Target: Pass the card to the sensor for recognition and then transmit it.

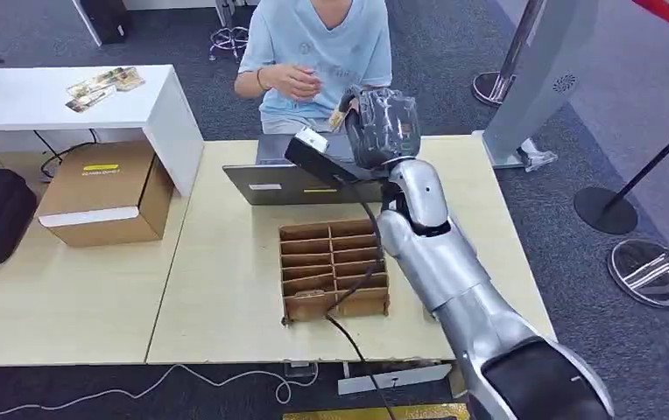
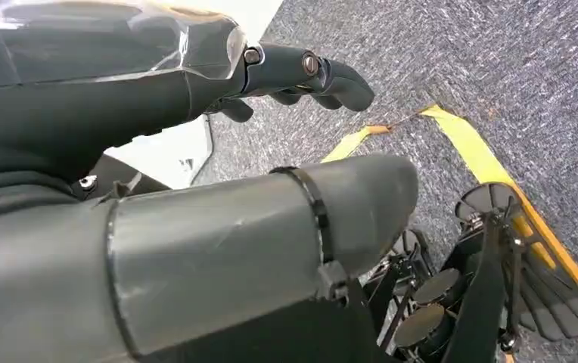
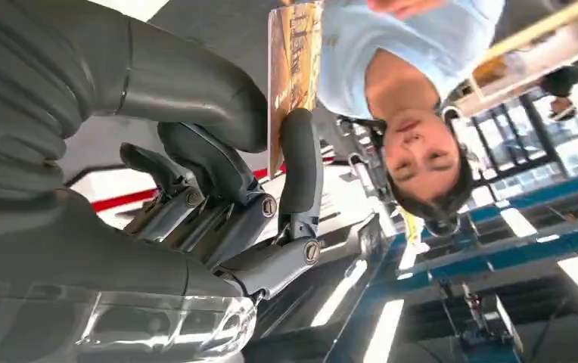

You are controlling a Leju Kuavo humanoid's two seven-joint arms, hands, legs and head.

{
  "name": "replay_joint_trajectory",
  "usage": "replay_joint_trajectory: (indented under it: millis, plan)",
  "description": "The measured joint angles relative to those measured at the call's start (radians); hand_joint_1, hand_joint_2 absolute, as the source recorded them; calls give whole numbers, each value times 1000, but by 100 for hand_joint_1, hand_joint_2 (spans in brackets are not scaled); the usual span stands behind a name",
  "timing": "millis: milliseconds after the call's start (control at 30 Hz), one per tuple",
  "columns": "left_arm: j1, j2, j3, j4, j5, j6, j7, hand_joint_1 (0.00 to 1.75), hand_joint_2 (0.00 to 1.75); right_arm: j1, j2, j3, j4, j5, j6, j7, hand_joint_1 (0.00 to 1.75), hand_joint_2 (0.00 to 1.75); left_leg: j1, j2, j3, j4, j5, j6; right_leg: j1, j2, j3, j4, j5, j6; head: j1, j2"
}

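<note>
Nearest the robot, a slotted cardboard organiser (image 1: pixel 334 269) sits on the counter (image 1: pixel 217 297), with a cable running across it. Above it the right arm reaches forward and up, and the right hand (image 1: pixel 382 125) is raised over the far edge of the counter. In the right wrist view the card (image 3: pixel 293 72) shows its printed face, pinched between the thick thumb and a dark finger (image 3: pixel 301 162); the remaining fingers are curled loosely beneath it. Just beside the hand, on its left, a dark scanner with a white tip (image 1: pixel 313 150) juts up above a grey laptop (image 1: pixel 287 182). Beyond sits a person in a light blue shirt (image 1: pixel 318 48), one hand (image 1: pixel 296 80) lifted towards the card.

The card looks to be on its way to the person, so this is probably the handover. To do it well, hold the pinch firm and the card steady, its free end presented clear of the fingers, and let go only once the person has it.

The left hand (image 2: pixel 301 76) hangs over the carpet, fingers loosely curled around nothing.
</note>
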Motion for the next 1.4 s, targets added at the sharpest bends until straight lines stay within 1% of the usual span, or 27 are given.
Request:
replay_joint_trajectory:
  millis: [100, 233, 400, 700, 733, 767, 800, 867, 900, 1267, 1400]
  plan:
    - [0, 0, 0, 0, 1, 0, 0, 0, 0, -22, 7, 0, 36, 11, 0, 3, 175, 175, 0, 0, 0, 0, 0, 0, 0, 0, 0, 0, 0, 0, 0, 0]
    - [0, 0, 0, 0, 2, 10, 2, 0, 0, -61, 16, 0, 117, 36, 1, 21, 175, 175, 0, 0, 0, 0, 0, 0, 0, 0, 0, 0, 0, 0, 0, 0]
    - [-2, 0, 0, 0, 6, 25, 2, 0, 0, -109, 31, -3, 209, 50, -6, 20, 175, 175, 0, 0, 0, 0, 0, 0, 0, 0, 0, 0, 0, 0, 0, 0]
    - [-2, 0, 0, 0, 15, 24, 0, 0, 0, -145, 45, -15, 310, 48, -25, 20, 175, 175, 0, 0, 0, 0, 0, 0, 0, 0, 0, 0, 0, 0, 0, 0]
    - [-2, 0, 0, 0, 15, 24, 0, 0, 0, -147, 45, -16, 317, 45, -25, 20, 171, 175, 0, 0, 0, 0, 0, 0, 0, 0, 0, 0, 0, 0, 0, 0]
    - [-2, 0, -1, 0, 14, 24, 0, 0, 0, -147, 45, -19, 322, 43, -25, 19, 171, 175, 0, 0, 0, 0, 0, 0, 0, 0, 0, 0, 0, 0, 0, 0]
    - [-2, 0, -1, 0, 14, 25, 1, 0, 0, -147, 45, -22, 326, 42, -26, 19, 134, 175, 0, 0, 0, 0, 0, 0, 0, 0, 0, 0, 0, 0, 0, 0]
    - [-2, 0, -1, 0, 13, 28, 1, 0, 0, -147, 45, -28, 335, 38, -27, 13, 31, 175, 0, 0, 0, 0, 0, 0, 0, 0, 0, 0, 0, 0, 0, 0]
    - [-2, 0, -1, 0, 13, 30, 1, 0, 0, -147, 45, -30, 338, 34, -29, 10, 0, 175, 0, 0, 0, 0, 0, 0, 0, 0, 0, 0, 0, 0, 0, 0]
    - [-2, 0, -2, 0, 22, 33, -1, 0, 0, -137, 50, -49, 359, 19, -47, -17, 0, 175, 0, 0, 0, 0, 0, 0, 0, 0, 0, 0, 0, 0, 0, 0]
    - [-1, 1, -1, 0, 29, 11, -1, 0, 0, -132, 50, -58, 359, 9, -72, -22, 0, 175, 0, 0, 0, 0, 0, 0, 0, 0, 0, 0, 0, 0, 0, 0]
